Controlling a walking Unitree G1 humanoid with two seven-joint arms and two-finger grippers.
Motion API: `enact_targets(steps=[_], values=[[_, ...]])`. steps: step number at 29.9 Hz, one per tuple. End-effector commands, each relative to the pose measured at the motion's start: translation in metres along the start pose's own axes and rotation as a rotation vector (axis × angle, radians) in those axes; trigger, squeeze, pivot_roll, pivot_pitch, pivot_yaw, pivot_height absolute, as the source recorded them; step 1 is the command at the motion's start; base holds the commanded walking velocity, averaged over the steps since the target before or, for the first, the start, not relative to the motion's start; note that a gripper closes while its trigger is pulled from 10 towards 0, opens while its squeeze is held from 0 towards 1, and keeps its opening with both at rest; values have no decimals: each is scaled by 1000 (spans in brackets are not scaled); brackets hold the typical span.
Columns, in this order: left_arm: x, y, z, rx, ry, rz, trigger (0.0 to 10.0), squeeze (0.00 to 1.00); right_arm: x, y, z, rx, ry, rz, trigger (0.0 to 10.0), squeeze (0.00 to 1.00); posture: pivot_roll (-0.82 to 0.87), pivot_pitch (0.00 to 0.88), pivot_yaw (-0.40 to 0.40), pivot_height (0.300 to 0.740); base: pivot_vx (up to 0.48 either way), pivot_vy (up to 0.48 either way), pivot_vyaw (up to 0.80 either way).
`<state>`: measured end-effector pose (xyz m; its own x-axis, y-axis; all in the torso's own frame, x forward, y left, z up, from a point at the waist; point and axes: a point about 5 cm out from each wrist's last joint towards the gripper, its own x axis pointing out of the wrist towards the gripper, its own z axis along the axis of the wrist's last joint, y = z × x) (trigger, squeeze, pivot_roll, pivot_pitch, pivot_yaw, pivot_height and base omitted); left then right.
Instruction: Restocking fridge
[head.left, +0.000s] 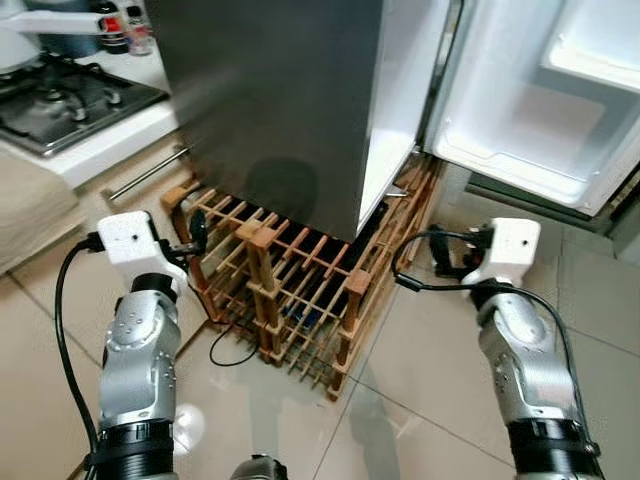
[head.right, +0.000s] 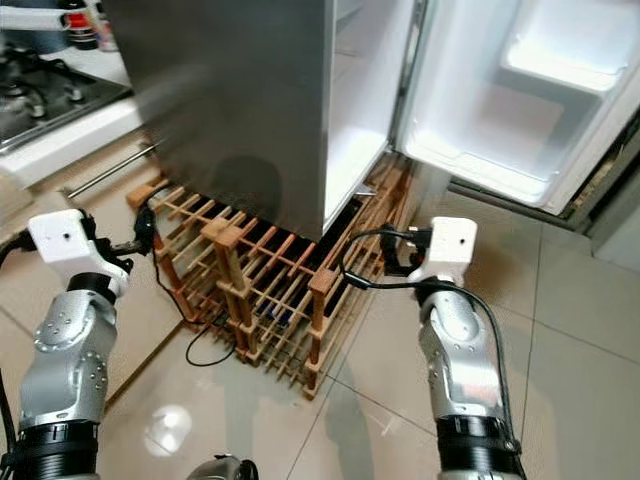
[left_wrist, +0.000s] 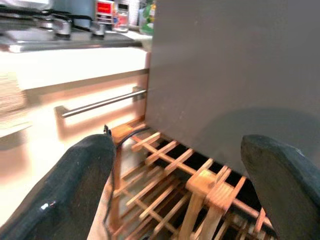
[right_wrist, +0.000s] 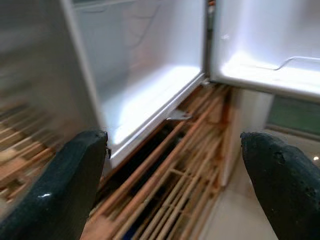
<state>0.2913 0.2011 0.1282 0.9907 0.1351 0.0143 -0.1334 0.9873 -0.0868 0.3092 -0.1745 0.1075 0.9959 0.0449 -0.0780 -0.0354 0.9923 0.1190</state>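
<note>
We are standing before the open fridge (head.left: 300, 110), both grippers, left (head.left: 197, 238) and right (head.left: 445, 255), empty with fingers apart. There is clear floor between us and the wooden rack (head.left: 290, 290) underneath the fridge.

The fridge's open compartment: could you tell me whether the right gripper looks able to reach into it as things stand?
Probably yes: the fridge door stands wide open, the right gripper is open and aimed toward the fridge's open compartment, with nothing between them; the wooden rack lies lower.

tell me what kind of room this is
Most likely a home kitchen: a gas hob set in a counter, a fridge with its door open, and a wooden rack on the tiled floor.
</note>
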Motion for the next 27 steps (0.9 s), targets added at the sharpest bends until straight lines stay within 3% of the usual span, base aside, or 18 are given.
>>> enact_targets(steps=[1,5,11,14,21,27], values=[[-1,-4,6,23,-7,-2,10000,0,7,-1,8,5,-29,9,10000,0,45,0,1,740,0,0,575],[-3,-2,7,15,-5,28,10000,0,8,-1,7,-2,-25,16,10000,0,49,0,0,740,0,0,575],[-6,-3,11,36,1,82,10000,0,12,5,5,-8,-22,44,10000,0,58,0,-6,740,0,-480,557],[-6,-14,12,30,6,74,10000,0,13,11,3,-12,-26,72,10000,0,59,0,-6,740,0,-480,531],[0,-28,18,138,3,40,10000,0,7,13,-6,-1,-12,95,10000,0,55,0,8,740,0,0,517],[9,-52,21,182,13,-26,10000,0,-4,12,-17,-2,-1,96,10000,0,43,0,32,740,0,0,517]])
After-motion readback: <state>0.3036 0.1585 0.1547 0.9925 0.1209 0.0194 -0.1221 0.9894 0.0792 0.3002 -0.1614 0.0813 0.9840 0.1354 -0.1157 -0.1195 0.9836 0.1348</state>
